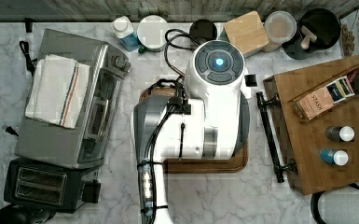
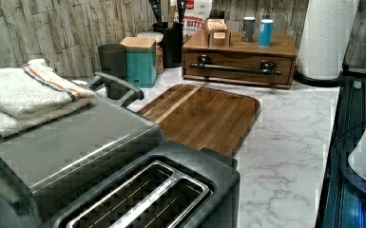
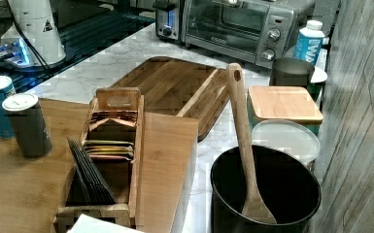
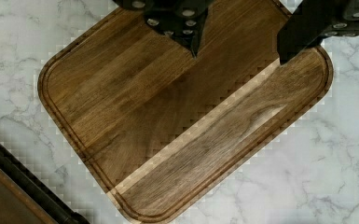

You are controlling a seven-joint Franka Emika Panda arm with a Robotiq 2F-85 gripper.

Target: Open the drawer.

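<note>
Drawer (image 2: 239,62) sits shut in its wooden box at the far end of the marble counter (image 2: 285,142), black bar handle (image 2: 235,69) facing my gripper (image 4: 238,51), which hangs part open and empty over the cutting board (image 4: 168,121).

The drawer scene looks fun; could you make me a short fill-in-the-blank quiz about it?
1. The drawer has a long ____ bar handle.
2. The wrist view shows the gripper above the wooden ____.
3. A folded ____ lies on the toaster oven.
4. The drawer is fully ____.

Missing words: black; cutting board; towel; closed
</note>
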